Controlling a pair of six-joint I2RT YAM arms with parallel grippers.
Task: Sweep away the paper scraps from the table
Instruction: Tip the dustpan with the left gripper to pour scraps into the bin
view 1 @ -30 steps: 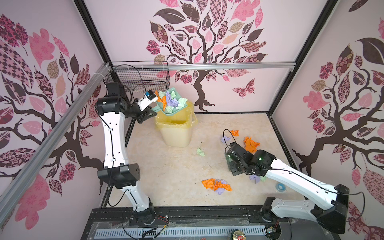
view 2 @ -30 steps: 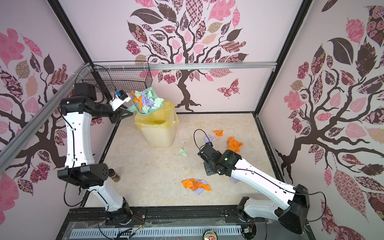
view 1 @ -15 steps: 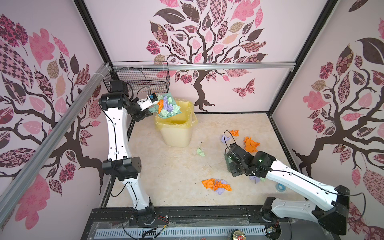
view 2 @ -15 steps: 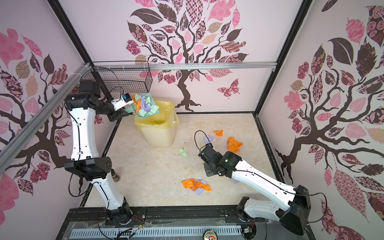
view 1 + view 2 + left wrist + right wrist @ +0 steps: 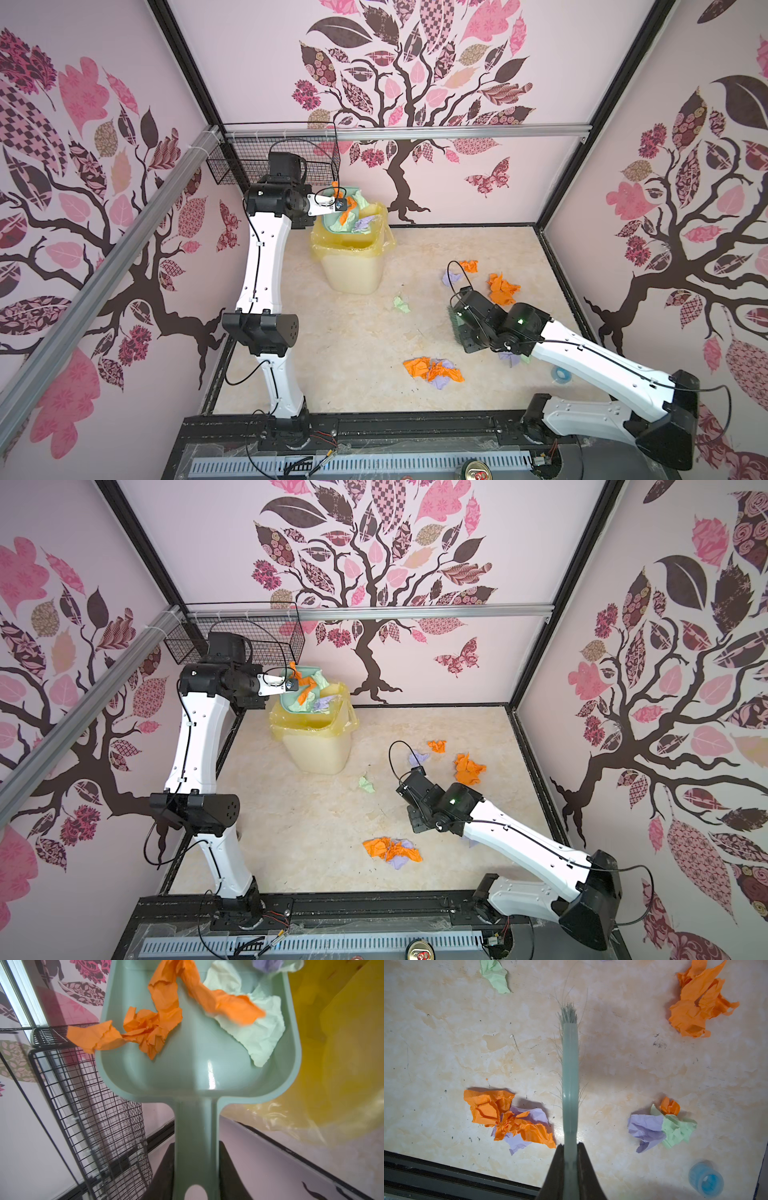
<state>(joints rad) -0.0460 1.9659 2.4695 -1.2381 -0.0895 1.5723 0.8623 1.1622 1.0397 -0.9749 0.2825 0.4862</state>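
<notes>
Teal dustpan point(image 5: 197, 1059) of paper scraps point(image 5: 149, 1028) over yellow bin point(image 5: 353, 270), left fingers point(image 5: 162, 1178) clamping handle point(image 5: 195, 1136); right fingers point(image 5: 556, 1172) clamping brush point(image 5: 570, 1064) above table point(image 5: 446, 1043).

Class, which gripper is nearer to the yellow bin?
Left. The left gripper holds the dustpan above the bin; the right gripper holds the brush over the table, well away.

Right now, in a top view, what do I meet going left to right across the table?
Yellow-lined bin → pale green scrap → orange-and-lavender pile → large orange scrap → small blue roll.
</notes>
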